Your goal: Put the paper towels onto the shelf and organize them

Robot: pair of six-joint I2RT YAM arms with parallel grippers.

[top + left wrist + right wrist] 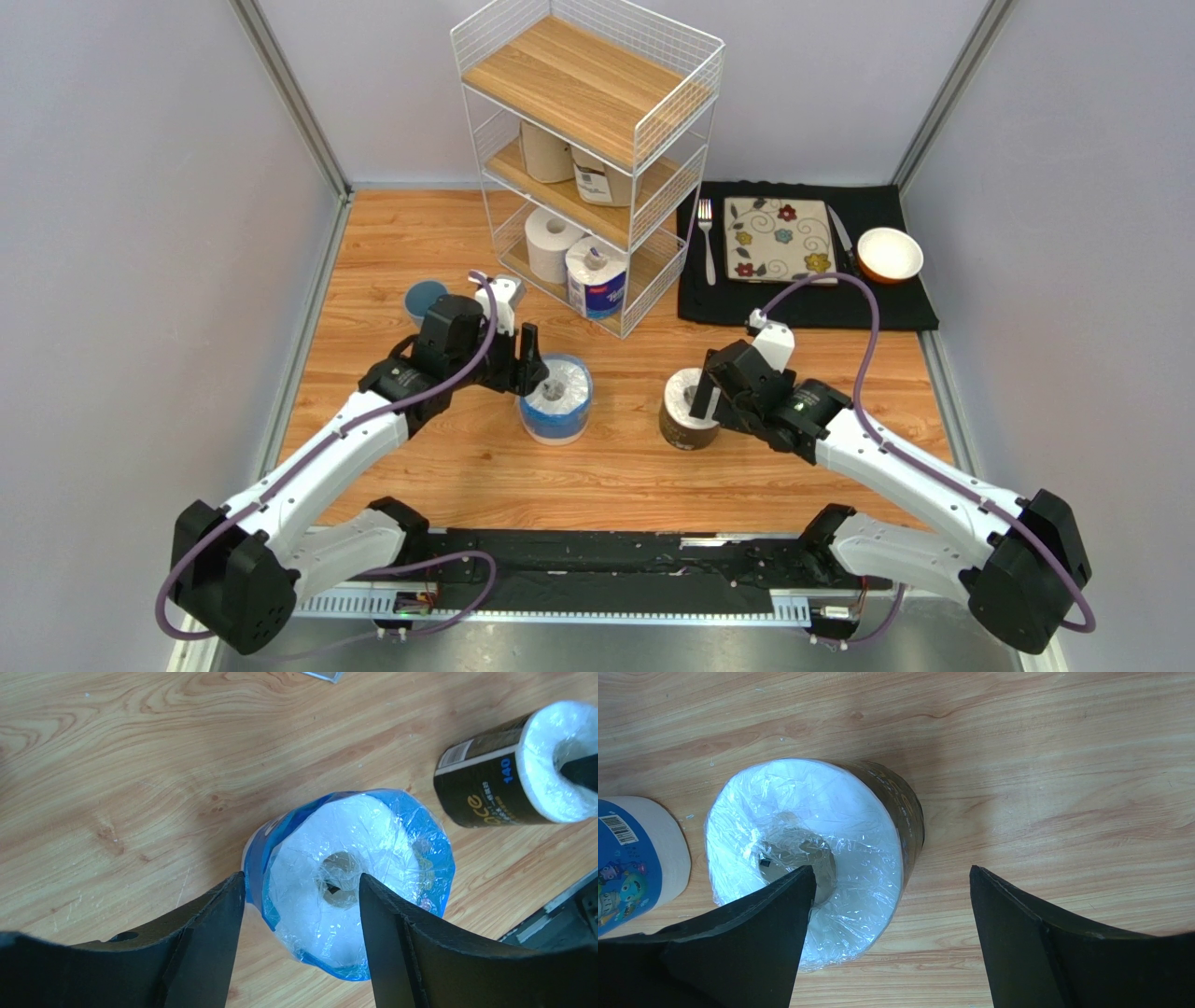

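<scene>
The shelf [582, 84] stands at the back, two tan-wrapped paper towels [547, 147] on its middle board, a plain white roll [551, 245] and a blue-labelled one [599, 276] on the bottom board. A blue-wrapped roll [557, 399] [351, 882] stands upright on the table. My left gripper [302, 882] is open over it, one finger beside its outer wall and the other at its core. A dark-wrapped roll [687, 409] [808, 847] stands to the right. My right gripper [892, 875] is open, one finger over that roll's core, the other well clear above bare table.
A blue cup [424, 298] sits behind my left arm. At back right a black mat [898, 301] carries a patterned plate [780, 238], fork [706, 238], knife [842, 231] and small bowl [889, 255]. Grey walls close in both sides.
</scene>
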